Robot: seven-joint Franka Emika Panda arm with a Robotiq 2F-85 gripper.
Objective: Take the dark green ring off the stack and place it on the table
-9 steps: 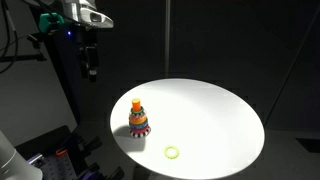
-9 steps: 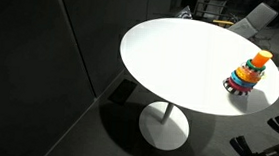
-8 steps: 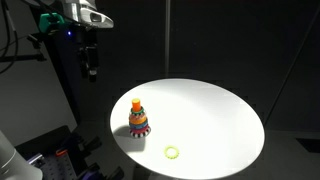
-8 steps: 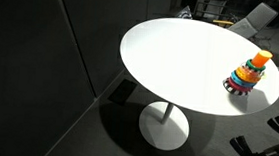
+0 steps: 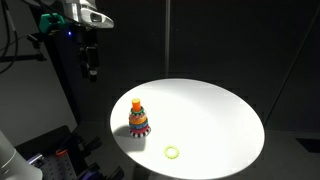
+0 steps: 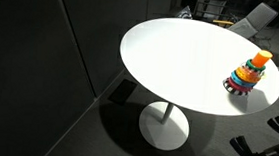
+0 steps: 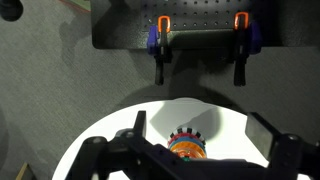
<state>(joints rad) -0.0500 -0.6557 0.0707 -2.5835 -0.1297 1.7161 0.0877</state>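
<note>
My wrist view shows the gripper [image 7: 195, 135] with jaws wide open, framing the stack [image 7: 187, 148]; only an exterior view shows the yellow-green ring [image 5: 172, 152].

The arm [image 5: 80, 12] is seen in an exterior view raised high near the upper edge, with its white upper links lit and a dark wrist section hung straight down from them. The gripper [image 5: 90, 66] is carried at the lower end of that section, pointed downward and held in free air. In the wrist view its dark fingers [image 7: 130, 140] are shown spread wide apart, and the gripper is held empty.
</note>
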